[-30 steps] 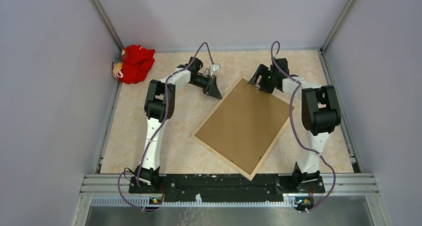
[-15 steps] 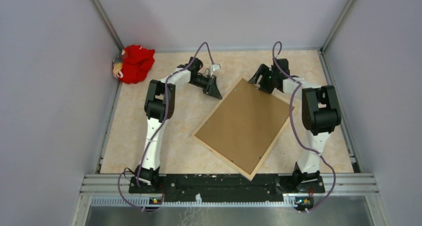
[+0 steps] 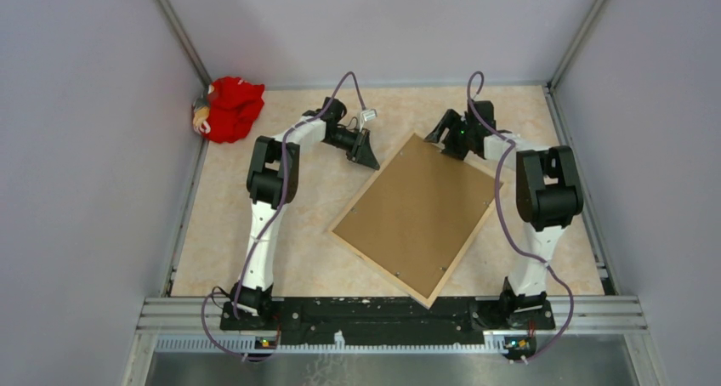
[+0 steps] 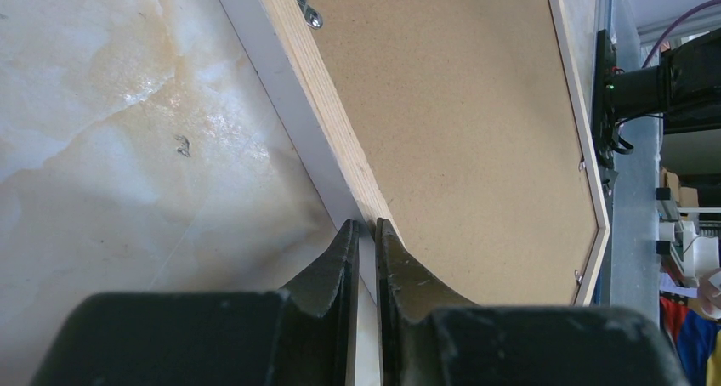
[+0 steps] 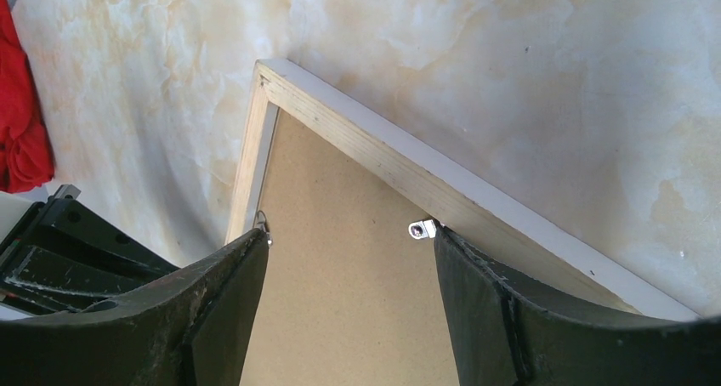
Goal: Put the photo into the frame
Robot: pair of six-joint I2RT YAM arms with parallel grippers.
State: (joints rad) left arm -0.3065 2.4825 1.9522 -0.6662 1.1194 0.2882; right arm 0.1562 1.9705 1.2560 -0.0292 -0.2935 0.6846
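**Frame point(image 4: 334, 122) face down on the table point(image 3: 298, 258), touched at its rim on one side**

The frame lies flat on the pale marbled table, between the two arms. It sits turned at an angle, with one corner pointing toward the near edge. Its pale wood back faces up, and the white outer side shows along the rim in both wrist views. A plain brown backing board point(image 3: 421, 212) fills the opening.

The left fingers point(image 4: 327, 271) are at the frame's far-left edge, close to its far corner. They are drawn almost together, both against the rim from its outer side, with no rim between them. A small metal clip point(image 4: 309, 12) sits on the board just inside that same edge, further along from the fingers.

The right fingers point(image 5: 221, 309) are spread wide over the far corner of the frame. One is near the left rim and the other is near the right rim. The open span between them is filled by backing board. A small metal tab point(image 5: 421, 229) is fixed at the inner edge of the rim, just beside the right-hand finger. Whether either finger touches the frame cannot be told.

A crumpled red cloth point(image 3: 231, 107) lies in the far-left corner of the table, well apart from the frame.
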